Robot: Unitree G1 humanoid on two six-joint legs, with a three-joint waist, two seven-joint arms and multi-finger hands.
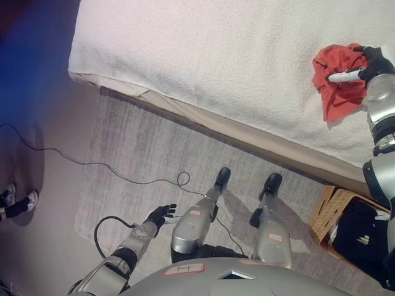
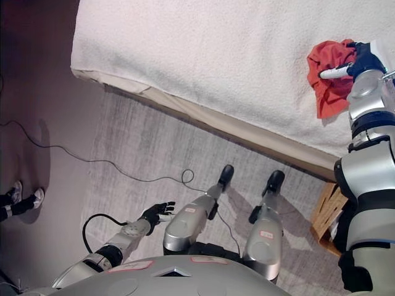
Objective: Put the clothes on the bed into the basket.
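Left hand (image 1: 160, 215) low by our side, fingers spread and holding nothing, over the grey rug (image 1: 136, 154).

Our right hand (image 1: 370, 63) reaches out onto the bed (image 1: 234, 55), its fingers curled down onto the red cloth (image 1: 336, 83), one white-tipped finger lying across the crumpled fabric. The cloth sits on the white cover near the bed's right edge. The basket (image 1: 327, 213) stands on the floor beside the bed at lower right, with dark clothes (image 1: 361, 237) in it. A person's shoes (image 1: 18, 200) show at far left.
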